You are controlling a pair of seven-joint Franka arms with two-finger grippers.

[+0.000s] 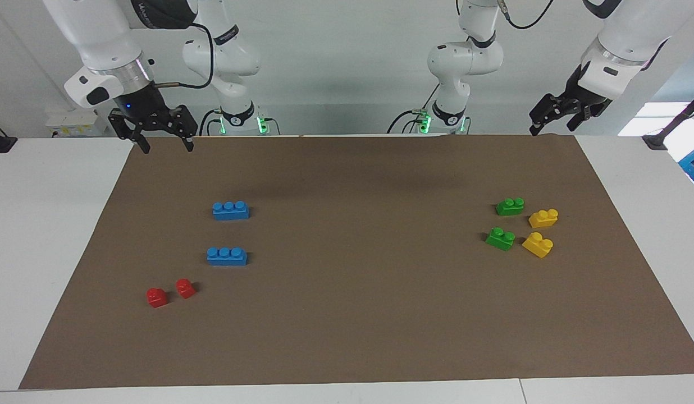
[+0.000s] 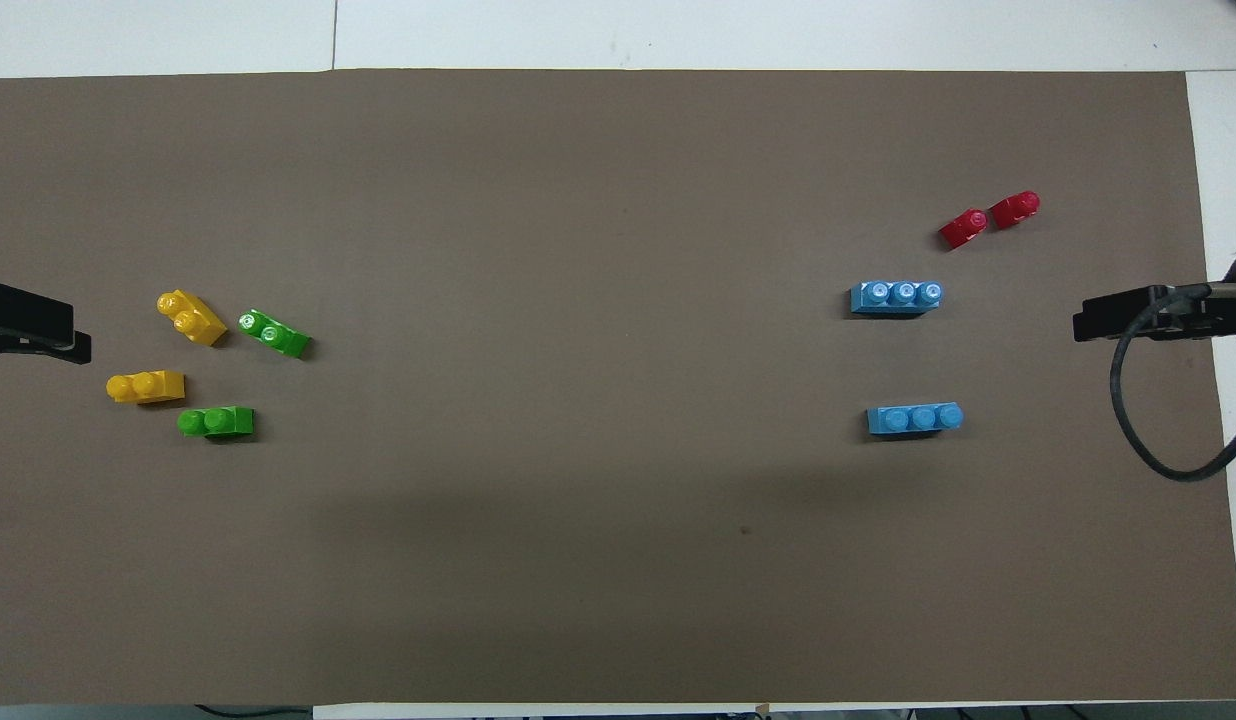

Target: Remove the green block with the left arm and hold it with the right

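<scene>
Left pincer [image 1: 551,120] open — studded plastic green blocks [image 1: 510,206], matte brown mat [image 1: 358,314]

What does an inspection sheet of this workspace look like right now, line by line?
Surface: brown mat on a white table.
Job's things: two green blocks lie untouched toward the left arm's end.
Clutter: two yellow bricks beside the green ones; two blue three-stud bricks and two red bricks toward the right arm's end.
Grippers: left hand open, raised over the middle of its mat edge; right hand open, raised over the middle of the opposite edge.
Cables: black cable loops off the right hand.
Surroundings: white wall.
</scene>
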